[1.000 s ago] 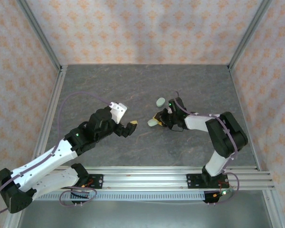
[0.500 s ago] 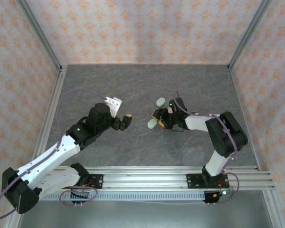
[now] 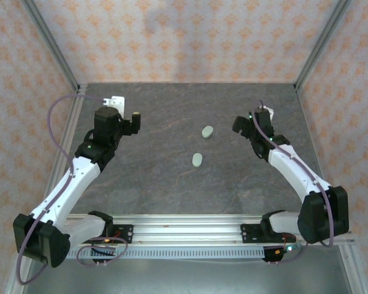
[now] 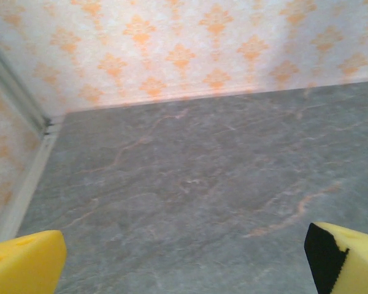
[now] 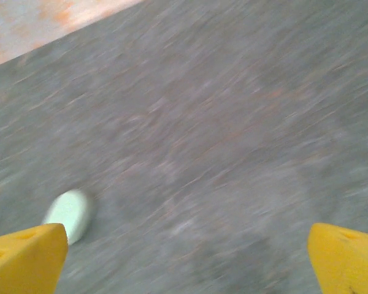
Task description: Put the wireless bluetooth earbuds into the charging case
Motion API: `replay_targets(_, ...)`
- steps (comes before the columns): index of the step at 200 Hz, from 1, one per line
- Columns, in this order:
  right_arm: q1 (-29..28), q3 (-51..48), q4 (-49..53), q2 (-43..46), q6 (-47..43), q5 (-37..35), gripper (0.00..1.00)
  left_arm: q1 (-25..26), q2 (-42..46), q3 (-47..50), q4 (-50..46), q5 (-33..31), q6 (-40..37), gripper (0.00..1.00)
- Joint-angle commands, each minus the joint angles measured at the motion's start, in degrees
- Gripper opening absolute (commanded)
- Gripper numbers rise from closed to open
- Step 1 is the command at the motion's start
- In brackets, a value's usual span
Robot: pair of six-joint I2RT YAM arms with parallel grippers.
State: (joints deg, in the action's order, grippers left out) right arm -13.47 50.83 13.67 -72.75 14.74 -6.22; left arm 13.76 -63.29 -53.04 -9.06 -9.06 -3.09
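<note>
Grey marbled table, walled on three sides.
Left gripper: near the left edge, far half; yellow pads spread wide, nothing between them.
Far charging case: pale mint oval, mid-table.
Near charging case: same kind, closer to the front edge, apart from the first.
Right gripper: right of both cases, claw wide, empty; the wrist view shows one blurred case beside a pad.
</note>
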Motion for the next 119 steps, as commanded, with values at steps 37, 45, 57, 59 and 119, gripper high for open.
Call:
replay_targets(37,6.5,-21.4,-36.6,0.1,-13.8,-11.0,0.99,-2.1,-1.1,20.4,18.4,-9.5,-2.9,1.0)
replay_targets(45,6.9,-24.2,-43.6,-1.2,-14.3,-11.1,0.99,-2.1,-1.1,23.9,22.6,-10.1,-2.7,1.0)
replay_targets(57,7.0,-25.6,-48.3,-3.5,-16.6,-11.0,0.99,-3.0,-1.5,28.4,29.3,-10.3,-1.7,1.0)
replay_targets(59,7.1,-25.9,-49.3,-3.9,-16.8,-11.2,0.99,-3.2,-1.6,29.1,30.3,-10.2,-1.5,1.0)
replay_targets(119,7.9,-34.5,-78.8,-17.7,-18.1,-9.5,0.99,-11.9,-9.4,32.3,45.0,1.8,1.7,1.0)
